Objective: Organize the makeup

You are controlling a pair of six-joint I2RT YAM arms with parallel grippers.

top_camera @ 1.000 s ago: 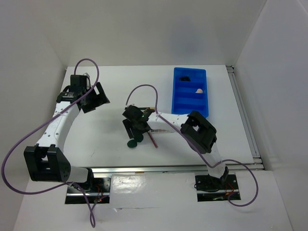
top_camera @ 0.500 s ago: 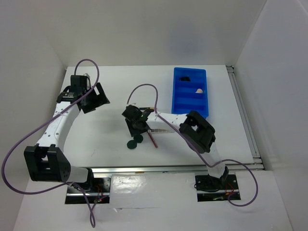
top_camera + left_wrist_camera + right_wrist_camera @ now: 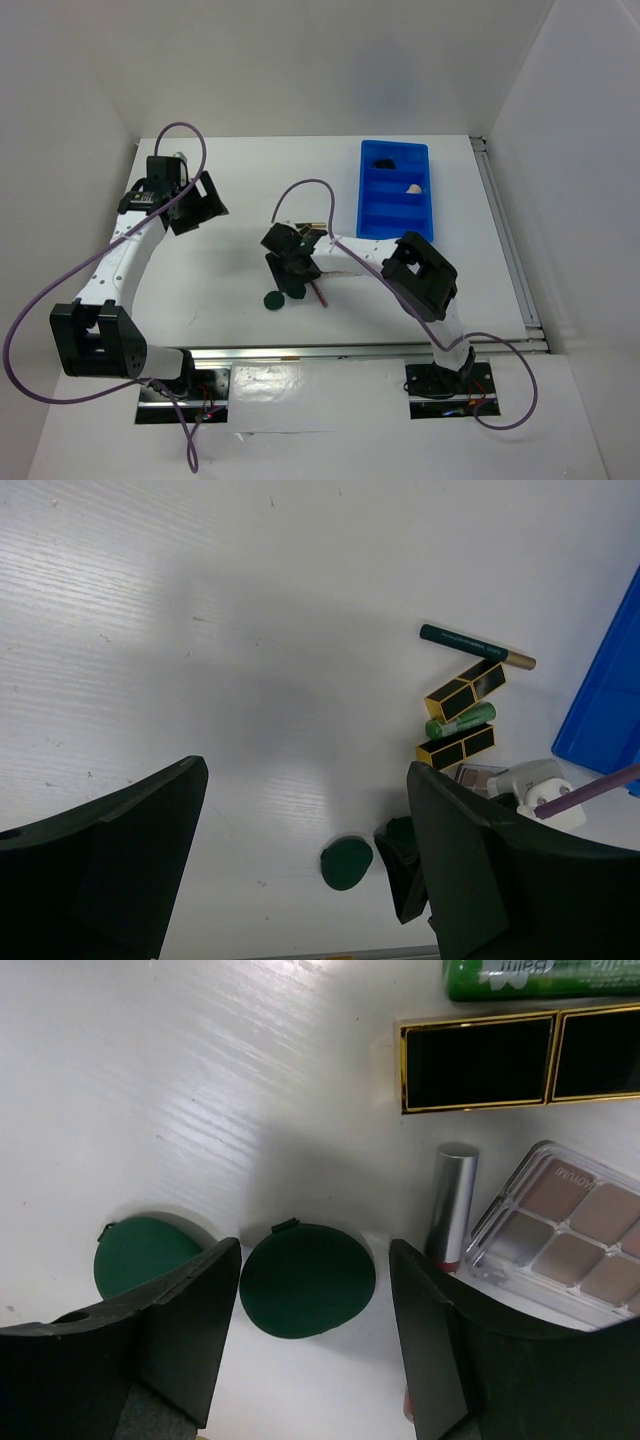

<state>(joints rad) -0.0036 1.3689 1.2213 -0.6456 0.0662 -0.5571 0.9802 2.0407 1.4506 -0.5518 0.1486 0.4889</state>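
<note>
Right claw (image 3: 315,1260) wide around green disc (image 3: 307,1282), second disc (image 3: 140,1255) outside one finger (image 3: 185,1350), pink stick (image 3: 450,1200), palette (image 3: 560,1245) outside other

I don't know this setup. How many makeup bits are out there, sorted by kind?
Black-and-gold lipstick tubes: 2
Dark-green discs: 2
Green balm tube: 1
Dark pencil: 1
Eyeshadow palette: 1
Silver-capped stick: 1
Black item in the blue bin: 1
Beige sponge in the bin: 1
Total: 10
</note>
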